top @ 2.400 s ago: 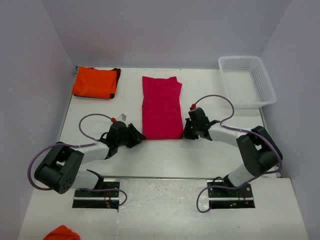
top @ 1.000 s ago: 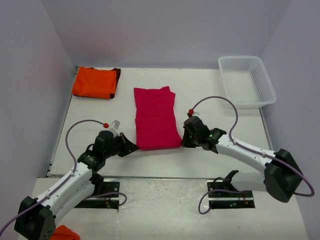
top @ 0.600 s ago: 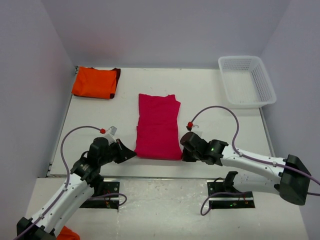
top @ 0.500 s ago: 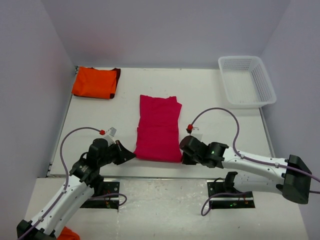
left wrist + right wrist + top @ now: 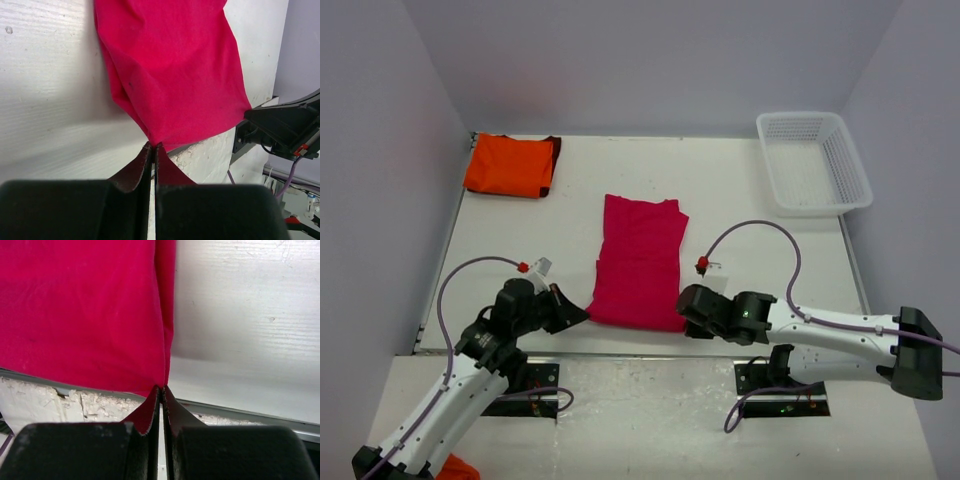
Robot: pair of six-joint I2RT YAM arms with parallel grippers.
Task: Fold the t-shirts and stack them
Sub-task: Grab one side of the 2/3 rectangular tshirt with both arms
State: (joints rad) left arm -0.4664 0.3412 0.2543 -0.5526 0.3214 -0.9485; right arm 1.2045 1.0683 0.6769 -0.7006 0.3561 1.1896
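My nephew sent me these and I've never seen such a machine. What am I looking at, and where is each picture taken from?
These are two robot arms bolted at the near edge of a white table. The wide picture looks down from above and behind them. The two close-ups come from a camera on each wrist, so the dark shapes at the bottom are that arm's own fingers. On the table lie a pink t-shirt, a folded orange t-shirt at the far left, and a white basket at the far right. The left gripper and right gripper are each shut on a near corner of the pink t-shirt.
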